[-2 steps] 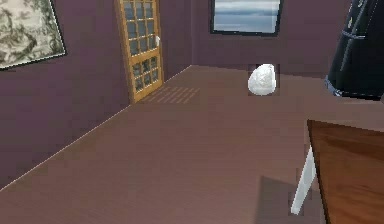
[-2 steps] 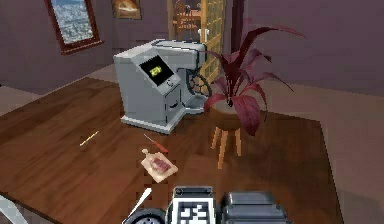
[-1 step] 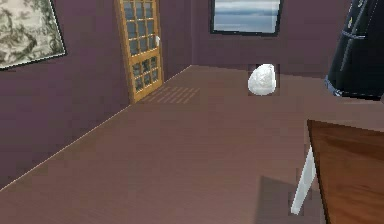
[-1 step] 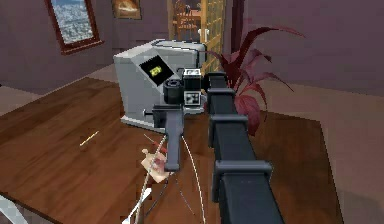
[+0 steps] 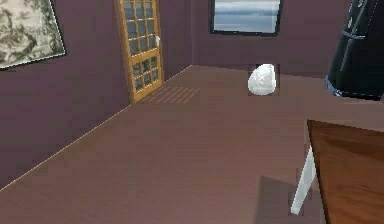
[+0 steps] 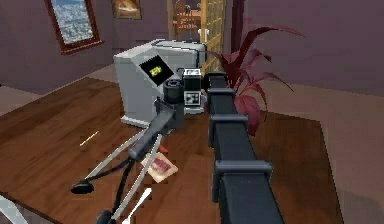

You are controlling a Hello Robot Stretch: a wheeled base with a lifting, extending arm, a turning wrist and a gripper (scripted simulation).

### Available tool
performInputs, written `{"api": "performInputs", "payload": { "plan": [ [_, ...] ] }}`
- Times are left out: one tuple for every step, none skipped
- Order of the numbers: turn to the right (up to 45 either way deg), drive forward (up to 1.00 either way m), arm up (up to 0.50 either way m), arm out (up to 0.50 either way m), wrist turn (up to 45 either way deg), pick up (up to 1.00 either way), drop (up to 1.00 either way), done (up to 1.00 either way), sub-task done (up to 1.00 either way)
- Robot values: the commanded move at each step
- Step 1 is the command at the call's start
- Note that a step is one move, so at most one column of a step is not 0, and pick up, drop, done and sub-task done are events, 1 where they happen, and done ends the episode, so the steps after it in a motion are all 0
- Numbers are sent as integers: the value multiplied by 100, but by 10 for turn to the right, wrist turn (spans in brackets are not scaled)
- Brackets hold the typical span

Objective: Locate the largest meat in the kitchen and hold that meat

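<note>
My gripper reaches down and left from the dark arm over a wooden table. Its thin fingers slant toward the table's near edge. A small flat reddish-brown thing lies on the tabletop beside the gripper's body; it is too small to name. A pale, thin utensil-like thing lies just below it. With these things on the table at the gripper, it holds nothing.
A grey box-shaped appliance and a red-leaved plant stand behind the arm. Ahead lie open brown floor, a white rounded bag-like thing, a black fridge, a glazed wooden door and a table corner.
</note>
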Motion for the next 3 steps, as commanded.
{"api": "performInputs", "payload": {
  "plan": [
    [0,0,0,0,450,0,0,0,0],
    [0,0,0,0,450,0,0,0,0],
    [0,0,0,0,120,0,0,0,0]
  ]
}}
